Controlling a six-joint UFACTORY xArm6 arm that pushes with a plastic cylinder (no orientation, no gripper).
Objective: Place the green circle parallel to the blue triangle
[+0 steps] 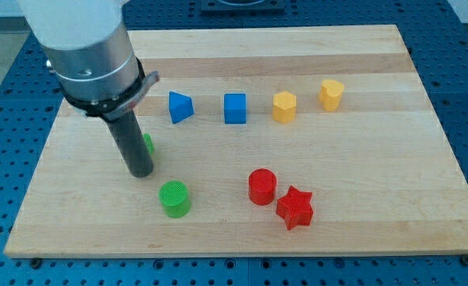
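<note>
The green circle [174, 198] is a short green cylinder on the wooden board, low and left of centre. The blue triangle [179, 106] stands further up the view, nearly straight above the green circle. My tip [141, 171] is the lower end of the dark rod. It stands just up and to the left of the green circle, with a small gap between them. The rod hides most of another green block [148, 144], whose shape I cannot tell.
A blue cube [234, 109], a yellow hexagon-like block [284, 106] and another yellow block [332, 94] stand in a row right of the blue triangle. A red cylinder [261, 187] and a red star [295, 207] sit low and right of centre.
</note>
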